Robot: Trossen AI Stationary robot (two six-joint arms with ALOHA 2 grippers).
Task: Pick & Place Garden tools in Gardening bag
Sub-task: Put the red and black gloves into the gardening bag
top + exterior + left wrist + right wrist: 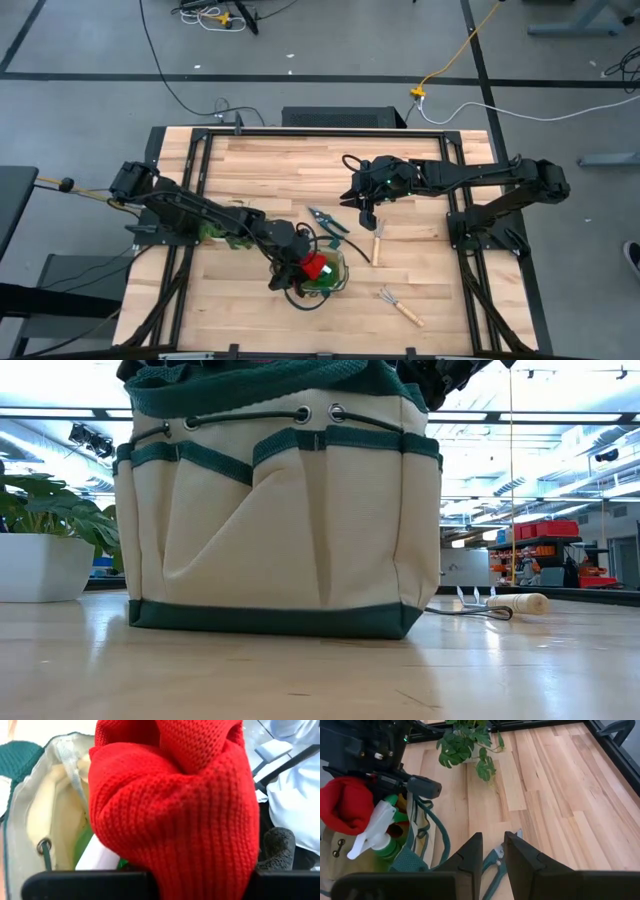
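Grey floor [330, 40] strewn with cables [455, 60] — bright ceiling lights [560, 435] beyond.

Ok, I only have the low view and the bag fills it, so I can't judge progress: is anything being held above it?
Observer: Yes, the left gripper holds a red glove over the gardening bag's opening.
Operator: Anything inside already?
Observer: A green spray bottle sits in it.
Operator: What's left on the table?
Observer: Pruning shears near the right gripper, plus two hand rakes.
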